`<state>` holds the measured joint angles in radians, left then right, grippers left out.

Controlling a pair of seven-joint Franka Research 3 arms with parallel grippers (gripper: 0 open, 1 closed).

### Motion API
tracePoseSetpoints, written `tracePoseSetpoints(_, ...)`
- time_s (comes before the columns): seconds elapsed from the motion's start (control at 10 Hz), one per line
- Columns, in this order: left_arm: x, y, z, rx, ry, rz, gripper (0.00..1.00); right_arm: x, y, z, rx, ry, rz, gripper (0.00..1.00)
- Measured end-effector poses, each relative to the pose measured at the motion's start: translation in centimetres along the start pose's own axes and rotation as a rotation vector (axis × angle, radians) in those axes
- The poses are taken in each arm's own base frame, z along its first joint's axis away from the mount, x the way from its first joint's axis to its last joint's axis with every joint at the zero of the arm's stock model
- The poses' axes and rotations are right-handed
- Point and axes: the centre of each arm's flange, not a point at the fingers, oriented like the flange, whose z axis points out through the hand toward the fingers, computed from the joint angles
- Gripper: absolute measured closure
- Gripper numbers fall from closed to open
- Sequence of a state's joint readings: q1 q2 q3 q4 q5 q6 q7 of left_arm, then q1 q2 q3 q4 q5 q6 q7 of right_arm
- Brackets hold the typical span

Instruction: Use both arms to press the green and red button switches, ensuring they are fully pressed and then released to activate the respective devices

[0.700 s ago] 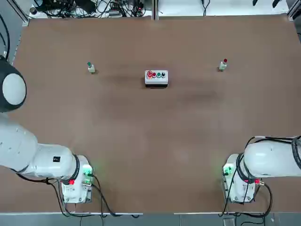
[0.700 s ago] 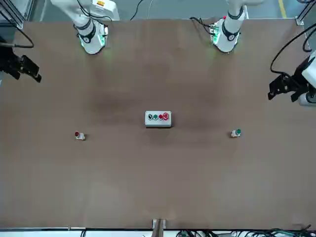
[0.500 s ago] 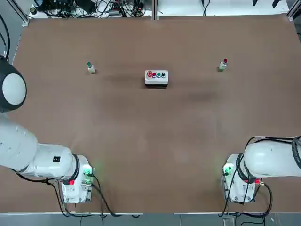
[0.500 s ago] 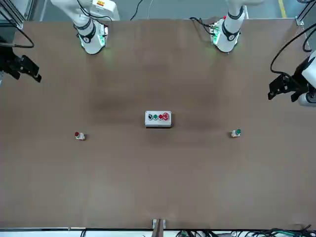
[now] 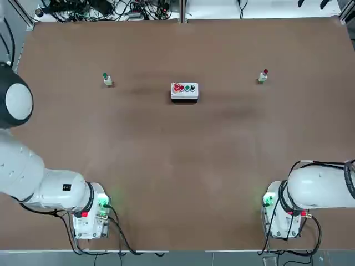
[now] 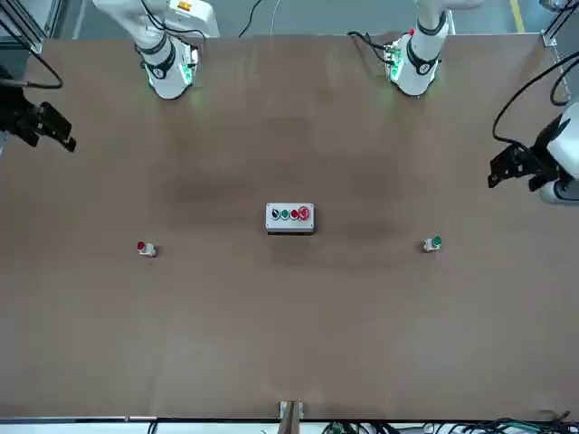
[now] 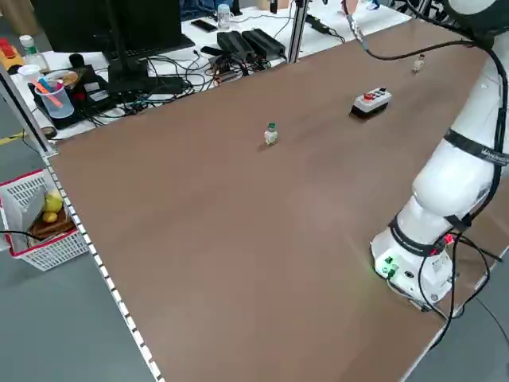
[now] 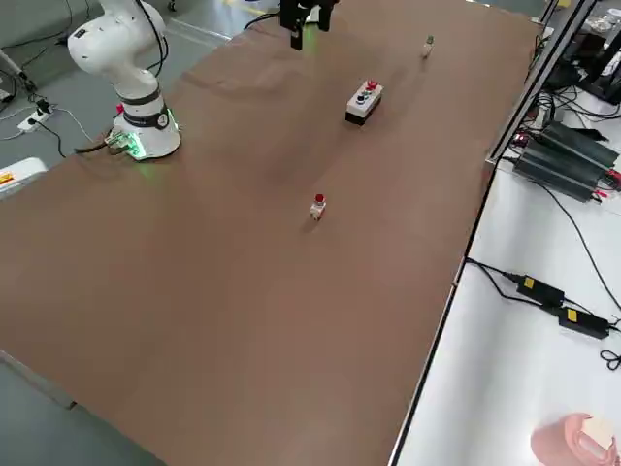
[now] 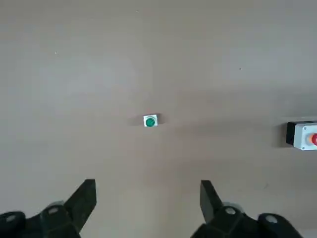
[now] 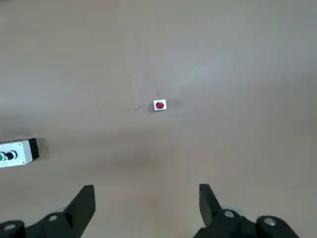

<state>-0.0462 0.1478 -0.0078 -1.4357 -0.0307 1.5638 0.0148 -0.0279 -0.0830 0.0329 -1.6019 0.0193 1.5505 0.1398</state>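
Plainly, the white box point(image 5: 184, 92) between both targets invites a wrong press. Wide-spread, empty, the left gripper point(image 9: 147, 208) hangs well above the green button switch point(image 9: 150, 121), the right gripper point(image 10: 146, 210) likewise over the red button switch point(image 10: 159, 105). Spread fingers could straddle or topple such tiny stubs.

No lettering, label or number can be read anywhere.

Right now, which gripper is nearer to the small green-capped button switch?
Left. The left gripper hangs open high above the table with the small green-capped button switch just ahead of it; the right gripper hangs open over the red-capped switch, across the table.
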Motion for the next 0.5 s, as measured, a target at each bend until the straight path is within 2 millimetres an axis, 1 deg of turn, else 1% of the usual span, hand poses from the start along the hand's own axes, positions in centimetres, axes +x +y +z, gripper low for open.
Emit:
tracePoseSetpoints(0.1,0.8,-0.1,1.5,0.000,-0.007,-0.004,0.12,0.7,-0.1,1.2,0.002,0.015,-0.002,0.30)
tracePoseSetpoints(0.2,1.7,-0.3,3.3,-0.001,-0.011,-0.007,0.20,1.8,-0.2,3.5,0.001,0.023,-0.007,0.44)
tracePoseSetpoints(0.3,2.4,-0.5,5.1,-0.001,-0.012,-0.010,0.26,3.1,-0.4,6.1,-0.002,0.021,-0.011,0.61)
tracePoseSetpoints(0.4,2.9,-0.6,7.0,-0.001,-0.017,-0.011,0.41,4.3,-0.4,8.6,-0.011,0.015,-0.014,0.75)
tracePoseSetpoints(0.5,3.3,-0.7,8.8,-0.001,-0.018,-0.012,0.59,5.4,-0.5,10.5,-0.019,0.011,-0.017,0.77)
